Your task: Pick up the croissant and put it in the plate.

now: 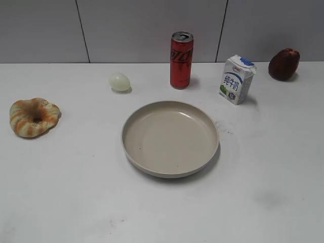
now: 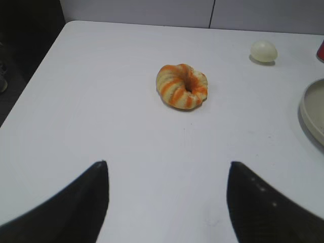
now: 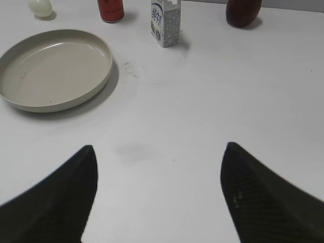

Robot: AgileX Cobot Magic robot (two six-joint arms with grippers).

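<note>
Croissant (image 1: 34,117) sits flat at the table's far left, about 9 o'clock from the plate (image 1: 132,152) and well apart from it, nothing touching it yet. Plate's centre stage, empty, so the drop-off is open. Left gripper (image 2: 168,202) hangs w/ fingers spread wide, croissant (image 2: 182,86) dead ahead at 12 o'clock between the tips' line: looks like an approach setup, jaws pre-opened to straddle the ring. Right gripper (image 3: 158,195) also spread apart, holding nothing, plate (image 3: 104,71) up at its 10 o'clock; prob. idle, since the bread's on the left arm's side. Egg (image 1: 119,81), can (image 1: 181,59), milk carton (image 1: 237,79), apple (image 1: 284,64) line the back, clear of the carry path.
</note>
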